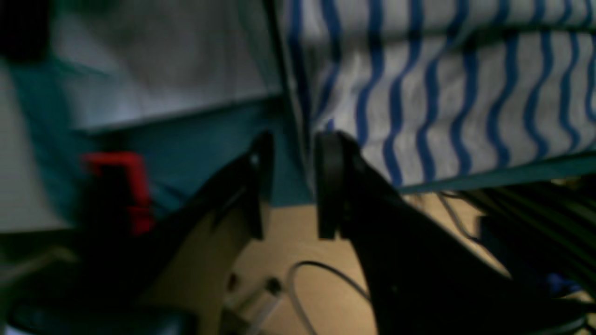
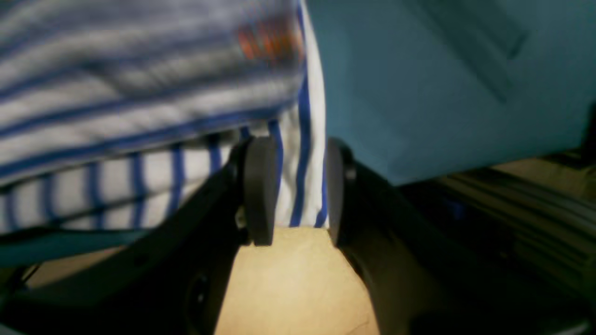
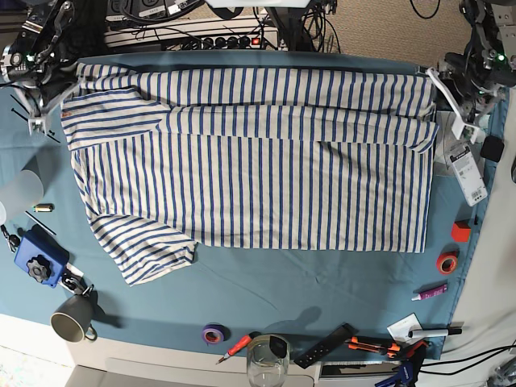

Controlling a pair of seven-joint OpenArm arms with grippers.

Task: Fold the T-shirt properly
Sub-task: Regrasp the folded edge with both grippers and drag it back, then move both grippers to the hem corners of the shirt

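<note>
The T-shirt (image 3: pixel 242 177), cream with thin blue stripes, lies spread flat on the teal table cloth (image 3: pixel 322 282), its far edge folded over into a long band (image 3: pixel 266 121). One sleeve (image 3: pixel 145 250) sticks out at the near left. My left gripper (image 1: pixel 293 186) is at the shirt's far right corner, jaws apart, with the striped edge (image 1: pixel 419 102) just beyond the fingertips and only cloth and floor showing in the gap. My right gripper (image 2: pixel 298 186) is at the far left corner, also open, with a strip of striped fabric (image 2: pixel 300 153) hanging loose between its pads.
A grey mug (image 3: pixel 72 318), a glass (image 3: pixel 268 359), purple tape (image 3: pixel 213 333) and several tools (image 3: pixel 363 347) line the near edge. Orange tape (image 3: pixel 446 262), a red block (image 3: pixel 460 231) and a paper tag (image 3: pixel 468 173) sit at the right, a blue part (image 3: pixel 36 258) at the left.
</note>
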